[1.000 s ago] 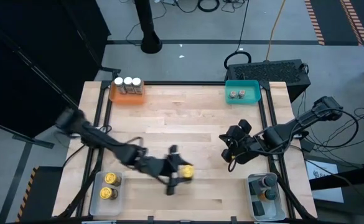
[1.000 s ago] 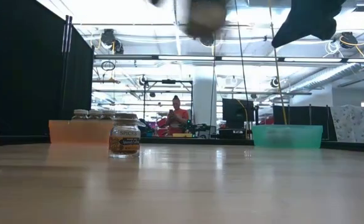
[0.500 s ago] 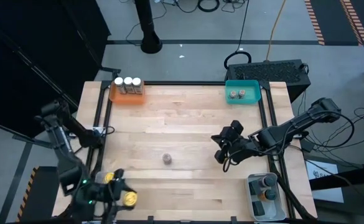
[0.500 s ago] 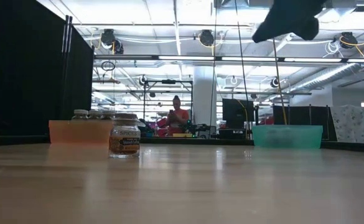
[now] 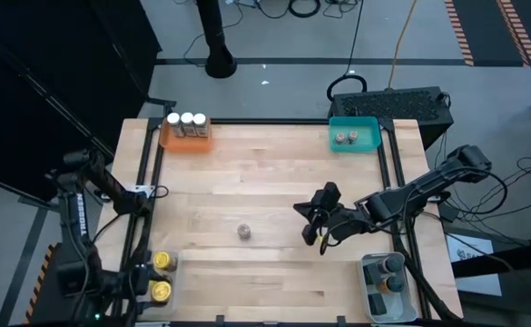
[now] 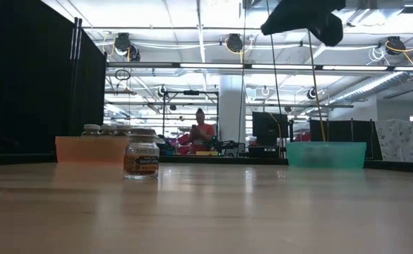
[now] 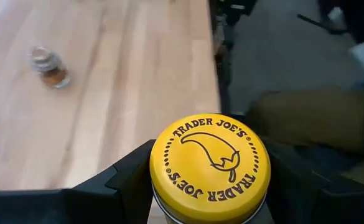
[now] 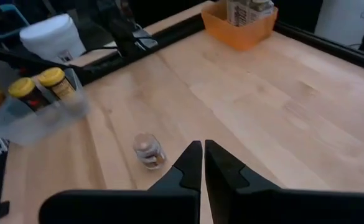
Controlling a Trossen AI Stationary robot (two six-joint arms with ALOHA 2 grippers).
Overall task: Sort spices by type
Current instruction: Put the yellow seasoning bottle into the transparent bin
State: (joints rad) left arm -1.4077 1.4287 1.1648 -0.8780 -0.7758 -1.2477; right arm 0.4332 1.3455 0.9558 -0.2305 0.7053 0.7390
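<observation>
My left gripper (image 7: 210, 186) is at the table's near left corner, shut on a yellow-lidded spice jar (image 7: 210, 165) that shows over the near end of a clear tray (image 5: 147, 272). Two other yellow jars stand in that tray. A grey-lidded brownish jar (image 5: 244, 232) stands alone on its base at the table's middle. My right gripper (image 5: 303, 218) hovers shut to the right of it, raised above the wood, its fingers (image 8: 194, 163) pointing toward the jar (image 8: 147, 151). My left gripper pinches the yellow-lidded jar between its two fingers (image 7: 132, 180), one on each side just under the lid's rim (image 7: 160, 186). The lid faces up, so the jar stands upright in the hold. The lid hides the jar's body and what is under it.
An orange tray (image 5: 185, 136) with three white-topped jars stands at the far left. A teal tray (image 5: 353, 134) with two grey-lidded jars stands at the far right, and a clear tray (image 5: 385, 282) with dark jars at the near right. A person (image 6: 201, 130) is far behind the table.
My left gripper has swung from the table's middle to its near left corner, carrying the yellow-lidded jar over the clear tray and turning as it went. This uncovered the lone brownish jar, which has stayed put. My right gripper has drifted toward the table's left, still shut.
</observation>
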